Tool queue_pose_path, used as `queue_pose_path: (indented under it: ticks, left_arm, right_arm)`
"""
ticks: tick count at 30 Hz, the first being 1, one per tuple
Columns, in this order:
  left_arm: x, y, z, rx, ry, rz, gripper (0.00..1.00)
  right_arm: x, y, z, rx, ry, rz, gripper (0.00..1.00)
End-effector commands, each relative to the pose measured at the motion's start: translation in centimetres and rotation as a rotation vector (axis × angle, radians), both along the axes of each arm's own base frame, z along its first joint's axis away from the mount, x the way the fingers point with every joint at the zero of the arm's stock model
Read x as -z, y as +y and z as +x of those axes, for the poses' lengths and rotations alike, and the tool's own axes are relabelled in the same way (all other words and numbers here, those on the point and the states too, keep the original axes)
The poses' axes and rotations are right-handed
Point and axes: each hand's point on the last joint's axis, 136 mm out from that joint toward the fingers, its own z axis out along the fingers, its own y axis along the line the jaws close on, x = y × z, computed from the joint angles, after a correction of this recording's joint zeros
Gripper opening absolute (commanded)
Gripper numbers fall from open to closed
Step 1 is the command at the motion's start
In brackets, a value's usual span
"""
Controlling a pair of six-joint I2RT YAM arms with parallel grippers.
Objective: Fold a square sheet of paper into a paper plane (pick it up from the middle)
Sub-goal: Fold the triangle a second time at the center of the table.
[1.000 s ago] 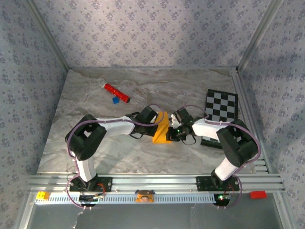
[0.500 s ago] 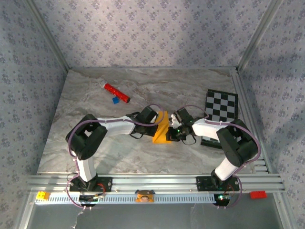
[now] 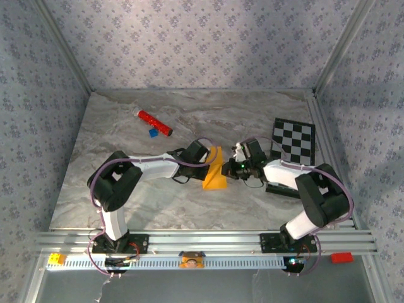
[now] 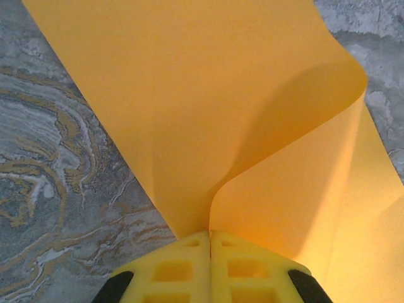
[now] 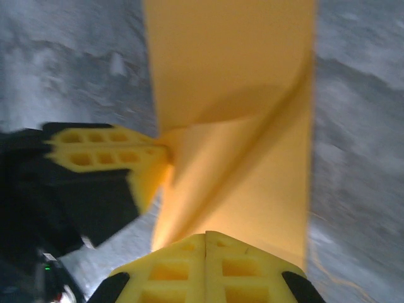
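top view: the square sheet of paper (image 3: 214,177) stands partly raised on the bench (image 3: 126,136) between the 2 arms, its long axis running near to far. the left gripper (image 3: 209,159) touches its far left edge, the right gripper (image 3: 234,168) sits just beside its right side.
left wrist: left jaws pressed together, pinching a curled flap, sheet straight ahead.
right wrist: blurred. right jaws pressed together at the sheet's near edge, can't tell if they nip it.
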Motion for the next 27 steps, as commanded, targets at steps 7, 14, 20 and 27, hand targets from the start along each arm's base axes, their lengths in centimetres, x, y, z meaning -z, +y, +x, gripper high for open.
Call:
queue_pose_path:
  ticks: [7,14,20,27]
  left_arm:
    - [2.5,1.2,-1.2,-0.009,0.071,0.051,0.02]
    - [2.5,1.3,-1.3,-0.007,0.072,0.053,0.02]
    - [2.7,1.3,-1.3,0.000,0.073,0.060,0.01]
    - [2.7,1.3,-1.3,0.002,0.073,0.064,0.02]
  right_arm:
    - [-0.4,4.1,0.3,-0.009,0.042,0.135,0.00]
    - [0.3,4.6,0.6,-0.013,0.059,0.138,0.00]
    - [0.4,4.8,0.7,-0.018,0.063,0.146,0.00]
    - [2.1,4.4,0.5,-0.005,0.094,0.123,0.00]
